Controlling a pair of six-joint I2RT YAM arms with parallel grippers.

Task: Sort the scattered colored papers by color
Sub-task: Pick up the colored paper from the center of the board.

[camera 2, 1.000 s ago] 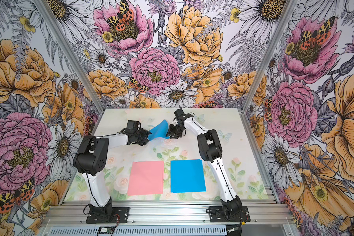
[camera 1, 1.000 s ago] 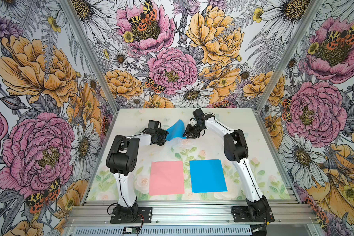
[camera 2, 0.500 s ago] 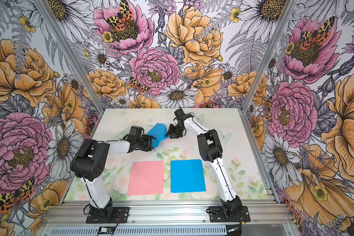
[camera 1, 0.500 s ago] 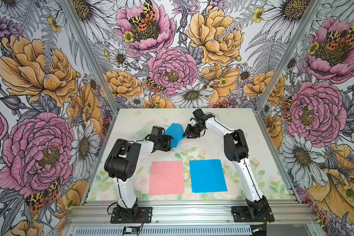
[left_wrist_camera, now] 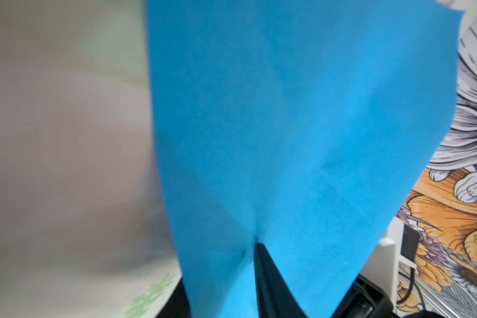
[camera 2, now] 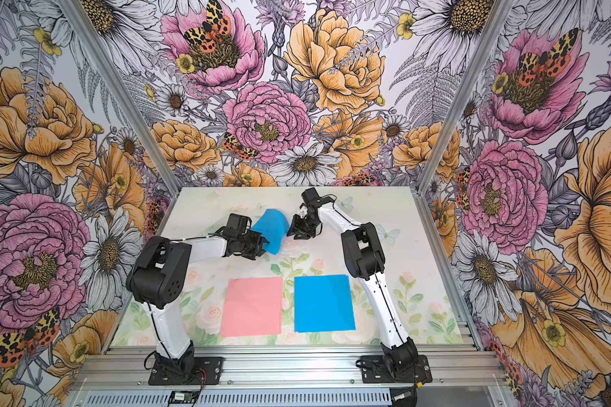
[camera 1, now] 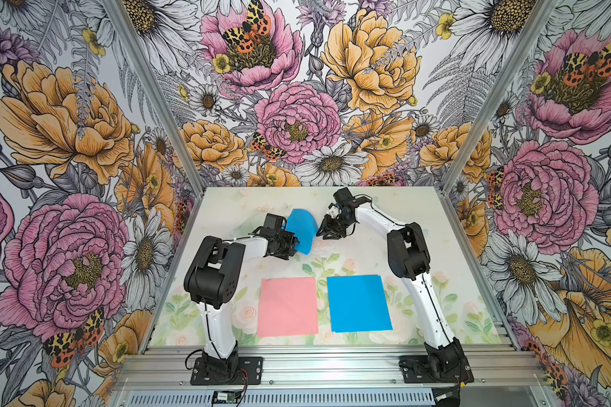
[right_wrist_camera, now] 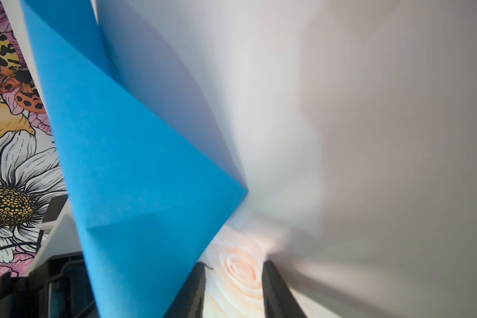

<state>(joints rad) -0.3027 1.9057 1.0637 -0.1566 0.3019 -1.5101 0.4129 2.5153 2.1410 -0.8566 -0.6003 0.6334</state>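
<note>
- Floral wallpaper with pink, orange and white blooms is covering the three walls. Silver frame posts are running down the corners to the worktop, which is carrying a pale rose-and-leaf print.
- A metal rail is lining the worktop's near edge and bearing both arm bases.
- Near the middle of the near edge, the pink papers are lying flat. Just to their right, across a narrow strip, the blue papers are lying flat too. How many sheets each pile holds cannot be told.
- Toward the far edge, left of centre, the left gripper is clenching the lifted blue sheet near its lower end. In the left wrist view one dark finger is pressing in front of the paper, which is creasing at its tip.
- The sheet is standing up off the worktop and curling over at its top.
- Just right of it, the right gripper is standing released. In the right wrist view its jaws are apart with a printed rose showing between them, and the sheet is passing outside one finger.
- Compared with a second ago, the left gripper is sitting closer to the near edge and further right.
- The sheet is looking narrower and more upright instead of spreading toward the right gripper.
- The right arm and both piles are keeping their places.
</note>
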